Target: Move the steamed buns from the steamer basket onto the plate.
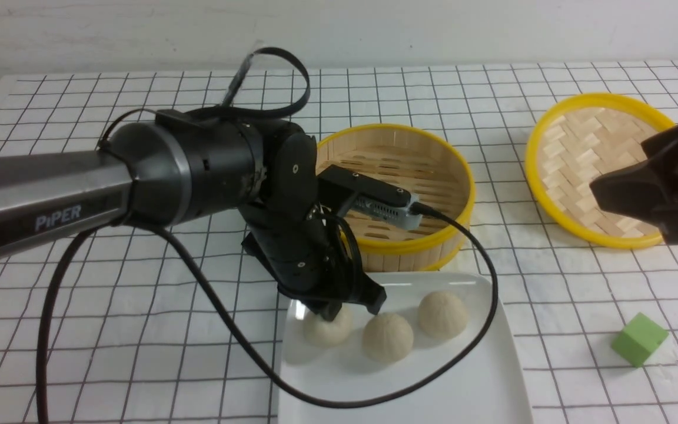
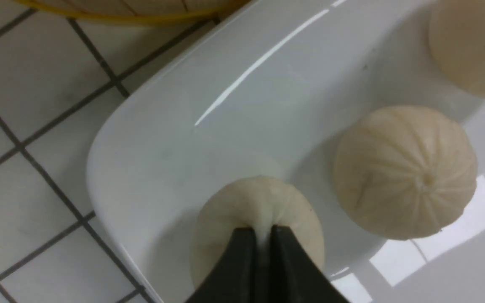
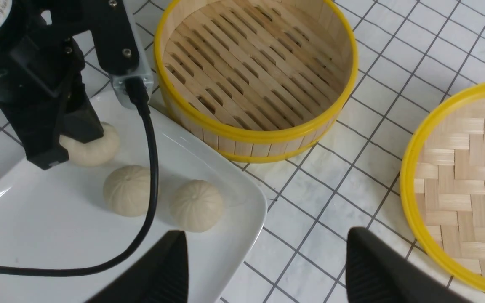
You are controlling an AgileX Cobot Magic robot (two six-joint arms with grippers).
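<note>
Reads "PiPER" in pale letters along the arm (image 1: 50, 194) behind the left claw (image 1: 339, 309), which is closed on the pleated tip of a bun (image 1: 328, 331) resting on the plate (image 1: 468, 365). Shows a second bun (image 1: 388, 337) just beside that claw and a third bun (image 1: 443, 314) past it, all round, off-white, faintly pleated, in a row on the glossy white plate, with the bamboo basket (image 1: 404, 257) just behind the claw. Finds the right claw (image 3: 267, 244) well apart from them, jaws spread wide, the woven lid (image 3: 457, 176) near it.
</note>
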